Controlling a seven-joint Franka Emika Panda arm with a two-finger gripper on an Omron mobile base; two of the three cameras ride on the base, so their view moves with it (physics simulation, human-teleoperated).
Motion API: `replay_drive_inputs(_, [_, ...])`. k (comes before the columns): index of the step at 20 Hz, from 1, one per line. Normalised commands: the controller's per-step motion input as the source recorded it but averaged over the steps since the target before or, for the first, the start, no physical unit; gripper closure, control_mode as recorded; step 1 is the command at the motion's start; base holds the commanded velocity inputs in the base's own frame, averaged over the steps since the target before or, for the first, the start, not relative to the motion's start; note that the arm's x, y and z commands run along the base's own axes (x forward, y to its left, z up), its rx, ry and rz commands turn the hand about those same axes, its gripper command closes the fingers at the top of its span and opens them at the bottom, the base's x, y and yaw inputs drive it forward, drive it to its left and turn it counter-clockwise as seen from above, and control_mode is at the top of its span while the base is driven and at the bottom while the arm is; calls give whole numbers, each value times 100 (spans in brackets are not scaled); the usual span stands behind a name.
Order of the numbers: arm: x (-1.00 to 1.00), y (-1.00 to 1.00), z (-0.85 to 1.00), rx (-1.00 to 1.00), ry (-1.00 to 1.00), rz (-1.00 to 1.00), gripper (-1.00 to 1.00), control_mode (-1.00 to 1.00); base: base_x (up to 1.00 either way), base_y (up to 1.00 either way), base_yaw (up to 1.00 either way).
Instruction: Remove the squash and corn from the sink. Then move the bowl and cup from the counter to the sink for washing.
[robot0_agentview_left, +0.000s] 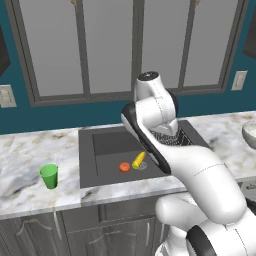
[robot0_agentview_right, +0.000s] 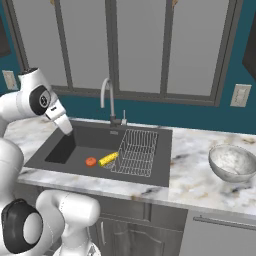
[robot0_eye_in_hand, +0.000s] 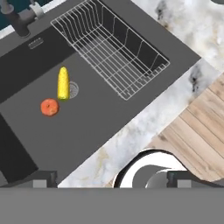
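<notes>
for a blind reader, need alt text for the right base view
A squash and corn lie side by side in a dark sink beside a wire rack. A bowl sits on the counter to the right.

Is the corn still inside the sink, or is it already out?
Inside. The corn lies on the sink floor next to the squash, with one end by the drain.

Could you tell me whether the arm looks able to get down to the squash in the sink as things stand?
Probably yes. The squash lies bare on the sink floor, beside the corn but apart from it, and well away from the rack. The gripper hovers above with jaws open, nothing between.
</notes>
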Motion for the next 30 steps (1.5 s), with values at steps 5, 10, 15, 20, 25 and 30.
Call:
replay_drive_inputs(5, [5,8,-17,-3,0,-6,-100,-100,0,0,0])
replay_drive_inputs(10, [8,0,-17,0,0,0,-100,-100,0,0,0])
replay_drive_inputs(15, [9,-1,-19,0,0,3,-100,-100,0,0,0])
replay_drive_inputs(20, [12,-7,-20,0,0,8,-100,-100,0,0,0])
replay_drive_inputs(25, [17,-10,-20,0,0,9,-100,-100,0,0,0])
replay_drive_inputs(30, [22,-9,-19,0,0,5,-100,-100,0,0,0])
